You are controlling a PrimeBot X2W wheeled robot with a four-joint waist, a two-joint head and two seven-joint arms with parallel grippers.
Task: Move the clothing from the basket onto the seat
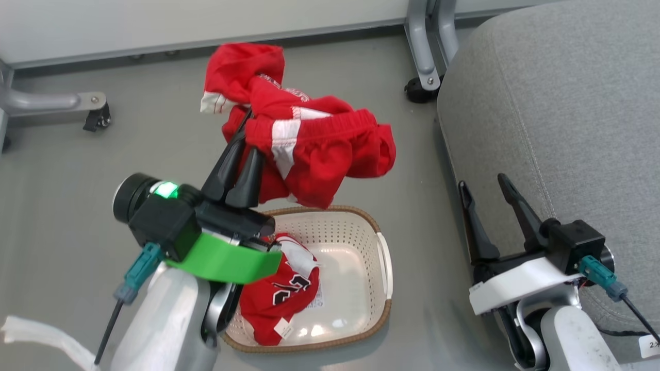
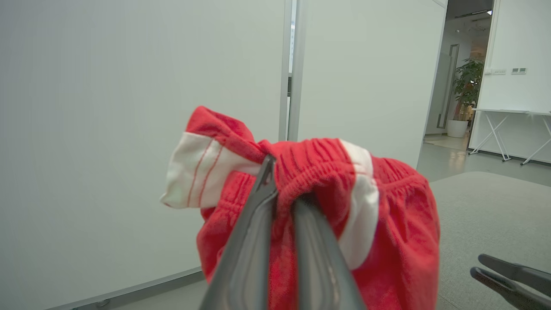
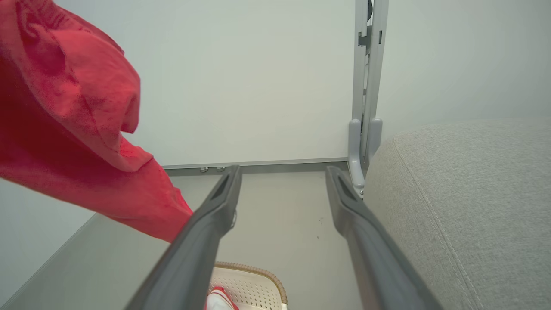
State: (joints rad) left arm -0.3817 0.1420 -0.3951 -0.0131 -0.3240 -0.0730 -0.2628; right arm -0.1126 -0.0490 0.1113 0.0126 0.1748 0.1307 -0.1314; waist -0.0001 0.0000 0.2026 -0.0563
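Observation:
My left gripper [image 1: 249,138] is shut on a red garment with white stripes [image 1: 309,139], held in the air above the far end of the cream basket [image 1: 361,268]. The left wrist view shows the same garment [image 2: 387,224] bunched around my left gripper [image 2: 284,181]. A second red garment [image 1: 278,293] with a small white tag lies in the near left of the basket. My right gripper [image 1: 483,181] stands open at the edge of the grey seat [image 1: 557,93], holding nothing. In the right wrist view my right gripper [image 3: 282,172] is open, with the hanging garment [image 3: 64,129] at left and the seat [image 3: 465,206] at right.
Grey wheeled partition feet stand on the floor at the far left [image 1: 56,105] and beside the seat's far corner [image 1: 425,56]. A white wall panel [image 1: 180,20] runs along the back. Grey floor [image 1: 103,154] lies left of the basket.

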